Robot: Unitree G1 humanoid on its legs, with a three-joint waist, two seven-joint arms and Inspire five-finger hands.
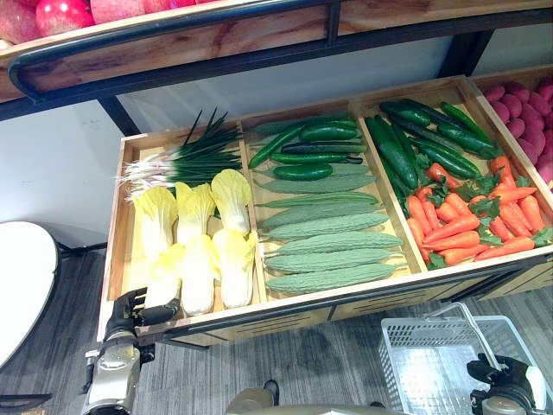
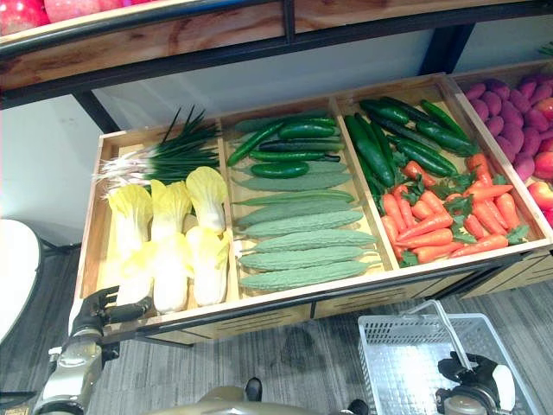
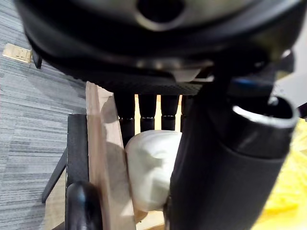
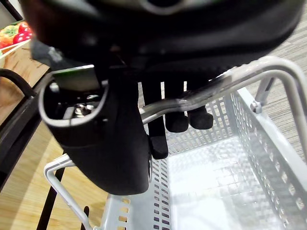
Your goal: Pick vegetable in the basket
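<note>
Judging from the empty basket, 0 vegetables are loaded: the right hand is curled round its handle, while the left hand, fingers straight, straddles a cabbage base lying in the crate, with grasp, lift and transfer outstanding.

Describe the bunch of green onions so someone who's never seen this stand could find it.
Find the wooden tray split into three compartments and look in its left one. The green onions lie across the back, behind the pale yellow cabbages. They alone are thin dark green stalks with white root ends.
</note>
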